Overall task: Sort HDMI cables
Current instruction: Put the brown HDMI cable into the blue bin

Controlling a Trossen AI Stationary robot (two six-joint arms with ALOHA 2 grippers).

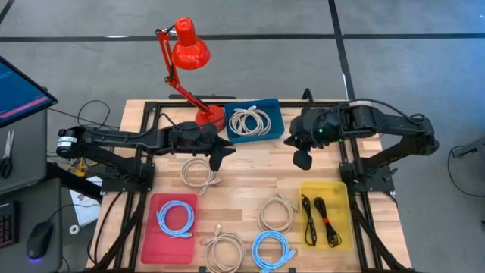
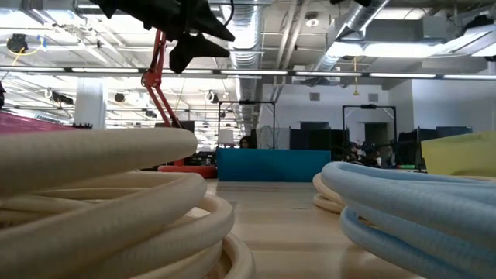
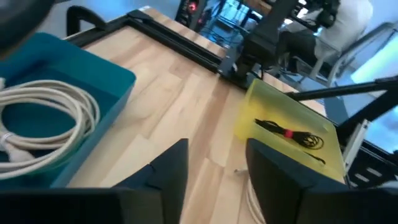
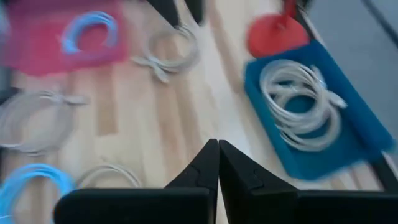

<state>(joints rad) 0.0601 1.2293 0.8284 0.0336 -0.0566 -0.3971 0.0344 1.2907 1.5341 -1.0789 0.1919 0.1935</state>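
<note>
Sorting is partly done, by my count. Blue bin (image 1: 276, 127): one beige-white coil (image 1: 249, 121). Red tray (image 1: 158, 235): one light-blue coil (image 1: 176, 218). Yellow bin (image 1: 342, 189): two thin black bundles (image 1: 319, 220).

Loose on the table (image 1: 250, 178): a beige-white coil (image 1: 198, 171) just below my left gripper (image 1: 221, 154); another (image 1: 276, 214) between red tray and yellow bin; a third (image 1: 225, 251) at the near edge, with a light-blue coil (image 1: 273, 251) beside it.

Left gripper: above the table beside the blue bin, fingers (image 3: 169, 171) parted and carrying nothing. Right gripper (image 1: 303, 159): raised to the right of the blue bin, fingers (image 4: 205, 165) pressed together, nothing between them.

Step in hand (my judgement): between picks. The coil under my left gripper looks the likeliest next, calling for a short descent, a pinch on its loop, then a lift over the blue bin's wall.

Room: bare wood lies between the bins. Watch the red lamp's base (image 1: 208, 115), just beside the blue bin, and the table's near edge.
</note>
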